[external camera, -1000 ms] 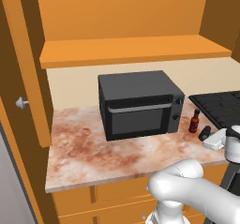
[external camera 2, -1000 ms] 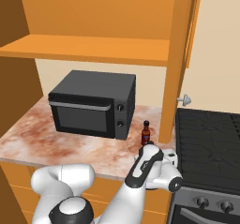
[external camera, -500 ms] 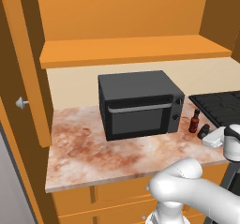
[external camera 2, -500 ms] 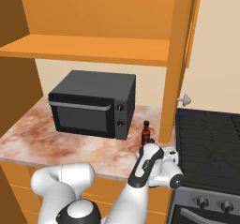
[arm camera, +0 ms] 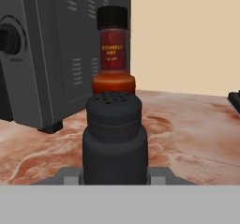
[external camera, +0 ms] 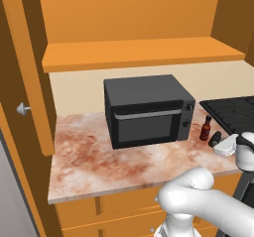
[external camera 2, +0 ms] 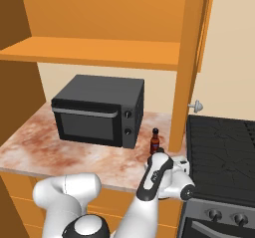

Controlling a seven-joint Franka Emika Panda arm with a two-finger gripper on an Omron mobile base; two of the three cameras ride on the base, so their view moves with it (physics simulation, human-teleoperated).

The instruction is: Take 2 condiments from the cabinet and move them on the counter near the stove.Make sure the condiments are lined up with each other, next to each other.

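Gripper [arm camera: 115, 180] clamps the dark shaker [arm camera: 114, 138] low over the marbled counter [external camera: 99, 161], directly in front of the upright sauce bottle [arm camera: 112, 54], beside the microwave [external camera: 146, 109] and near the stove [external camera 2: 221, 155].

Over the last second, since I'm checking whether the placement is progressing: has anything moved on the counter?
The gripper and the shaker moved a little closer to the sauce bottle. The gripper is shut on the shaker, low over the counter, close to the sauce bottle standing between the microwave and the stove.
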